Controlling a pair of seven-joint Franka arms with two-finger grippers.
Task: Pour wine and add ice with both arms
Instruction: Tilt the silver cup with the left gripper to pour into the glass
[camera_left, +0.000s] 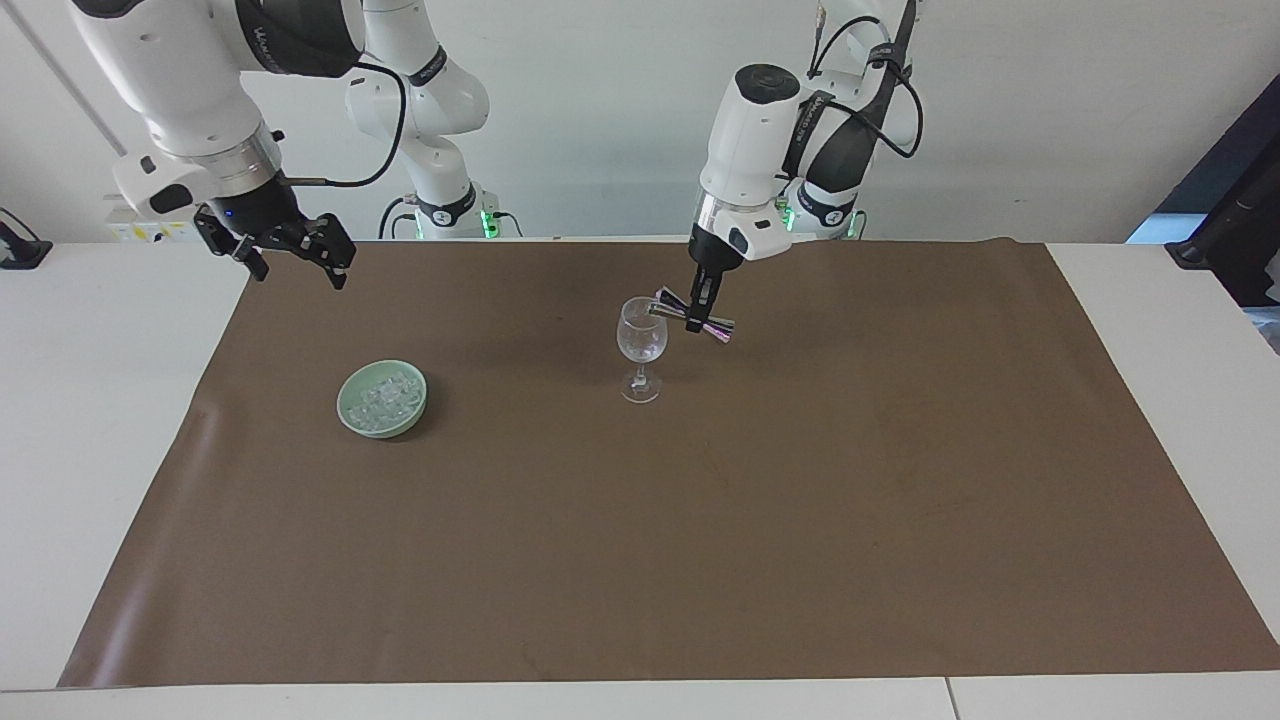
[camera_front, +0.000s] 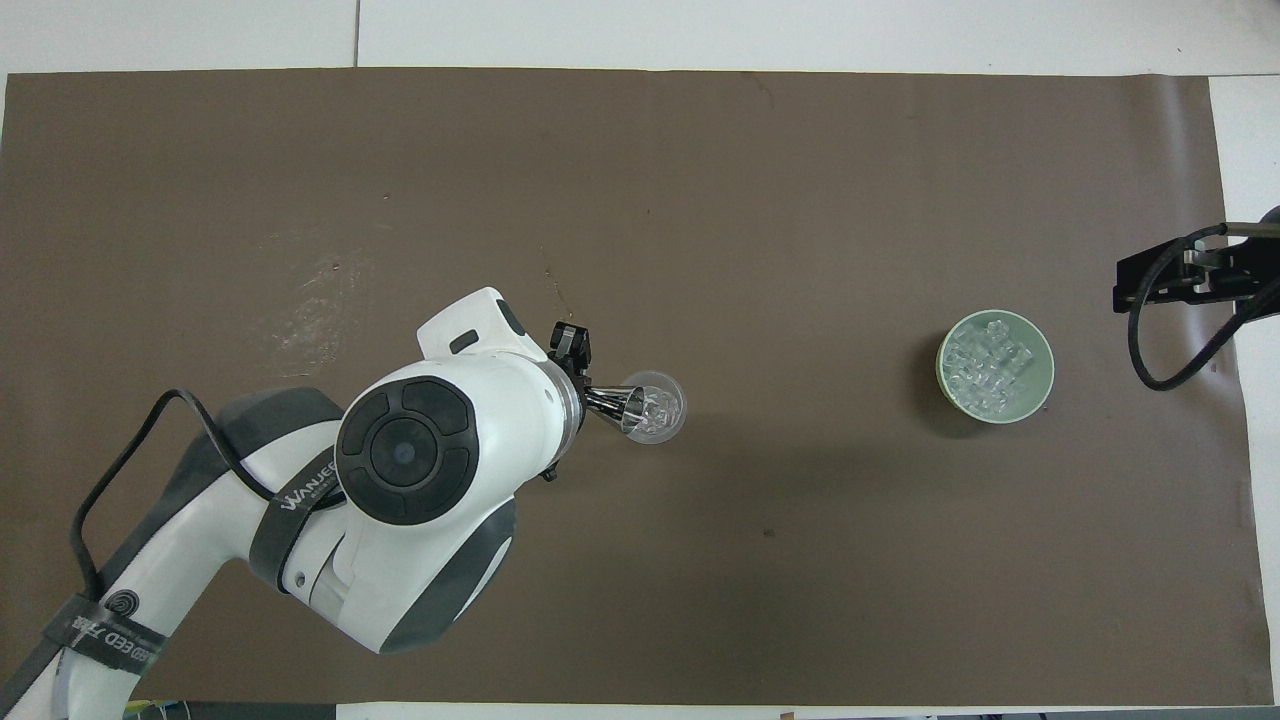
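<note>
We observed the left gripper (camera_left: 699, 318) clamped on the narrow waist of a metal jigger (camera_left: 692, 316), which it held tipped on its side over the brown mat (camera_left: 700, 520), one cone reaching the rim of the wine glass (camera_left: 641, 345) and the other pointing away from it. The glass stood upright just beside and below this gripper, toward the right arm's end of the table, and we could not tell whether the jigger's mouth touched the rim. In the overhead view the white wrist of the left arm (camera_front: 420, 470) covered most of the left gripper (camera_front: 590, 398), leaving only the jigger's (camera_front: 615, 405) tip showing over the bowl of the glass (camera_front: 655, 408). The right gripper (camera_left: 290, 255) waited with its fingers spread apart and nothing between them, raised over the mat's edge at its own end of the table. The ice (camera_left: 385, 397) lay heaped in a pale green bowl (camera_left: 381, 424) on the mat, near and below the right gripper and well apart from the left one; from overhead we saw the ice (camera_front: 990, 375) as clear cubes filling that bowl (camera_front: 1043, 385).
</note>
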